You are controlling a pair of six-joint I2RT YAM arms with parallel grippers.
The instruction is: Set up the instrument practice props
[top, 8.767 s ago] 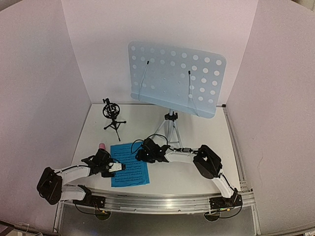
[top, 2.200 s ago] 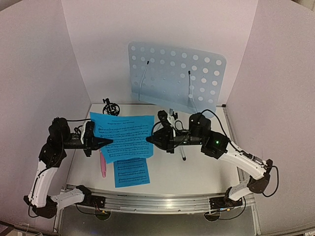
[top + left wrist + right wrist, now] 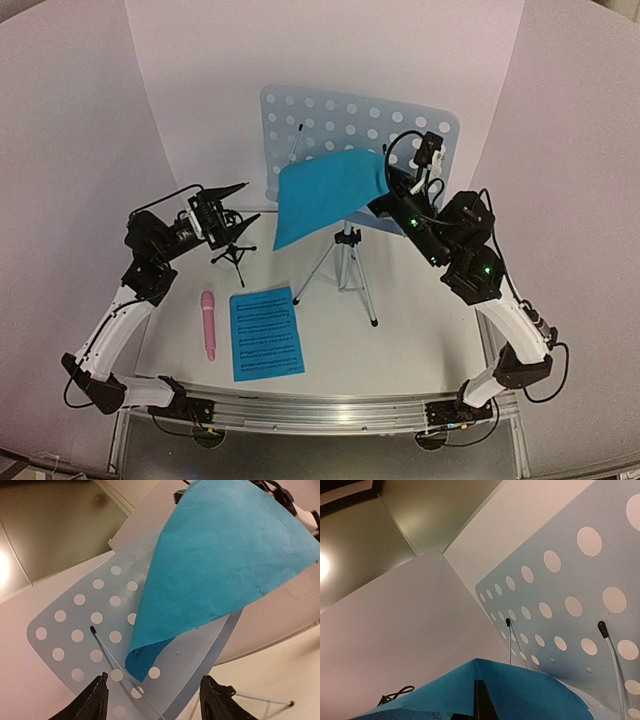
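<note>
Your right gripper (image 3: 384,189) is clamped on the right-hand corner of one blue sheet-music page (image 3: 325,196), holding it in the air right in front of the pale-blue perforated music-stand desk (image 3: 340,112). The page sags away from the grip with no print showing from above, and its left corner droops lowest. In the left wrist view that low corner curls under near the desk's bottom lip, but you can't tell if it's actually touching.

The right wrist view only gives you one dark finger (image 3: 480,704) on top of the paper, with the desk's two wire page holders (image 3: 508,623) above it.

Your left gripper (image 3: 246,201) is spread wide with nothing in it. It hangs off to the left of the stand, over the small black tripod mic mount (image 3: 234,256).

The desk sits on its silver tripod legs (image 3: 347,255). Down on the table (image 3: 420,330), the pink stick microphone (image 3: 208,325) lies flat just beside a second sheet-music page (image 3: 266,333), printed side up.
</note>
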